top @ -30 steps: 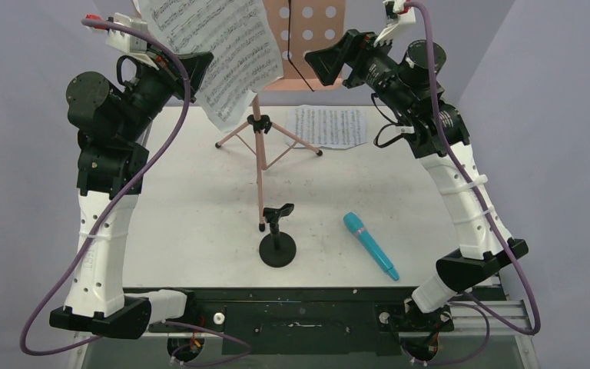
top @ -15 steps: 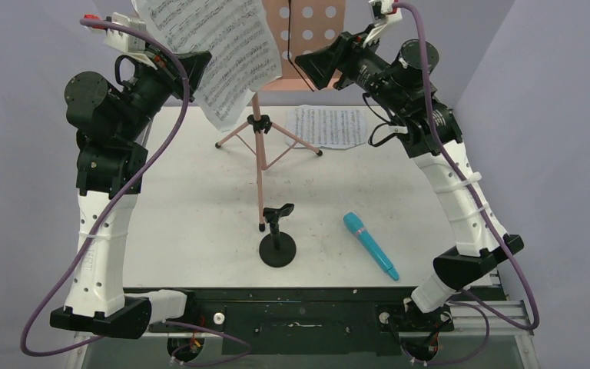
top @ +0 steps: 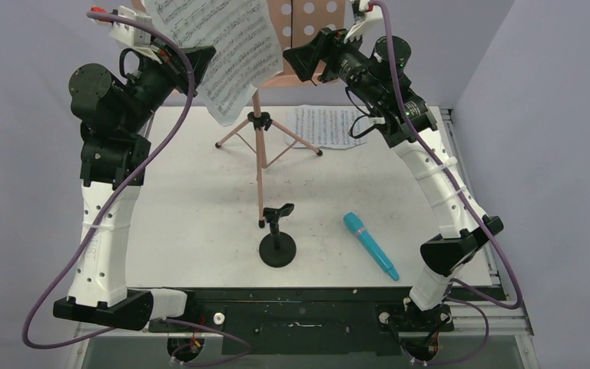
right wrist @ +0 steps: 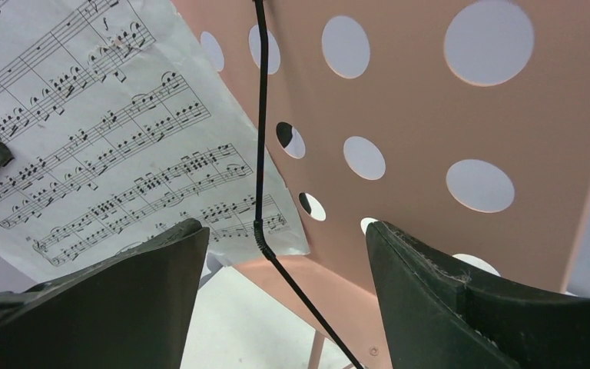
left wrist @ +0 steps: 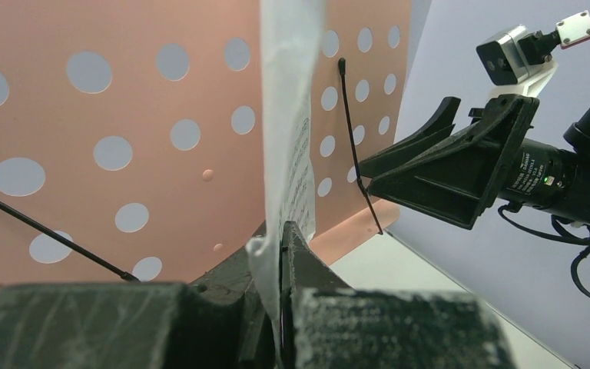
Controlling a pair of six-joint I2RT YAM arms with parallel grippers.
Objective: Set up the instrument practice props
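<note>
Up at the pink perforated tripod music stand [top: 259,154], the right arm has swung leftward, bringing the open right claw [right wrist: 284,227] up to the thin black wire retainer [right wrist: 260,115]. Meanwhile the left claw [left wrist: 280,238] stays clamped on the white sheet-music page [top: 223,46] before the panel; tucking the page under the wire seems next.

The pink perforated metal music stand [right wrist: 430,115] looks smooth and matt. The thin white paper sheet-music page [right wrist: 107,131] is matt. The teal plastic toy microphone [top: 369,244] looks smooth; the white counter [top: 200,200] is matt.
</note>
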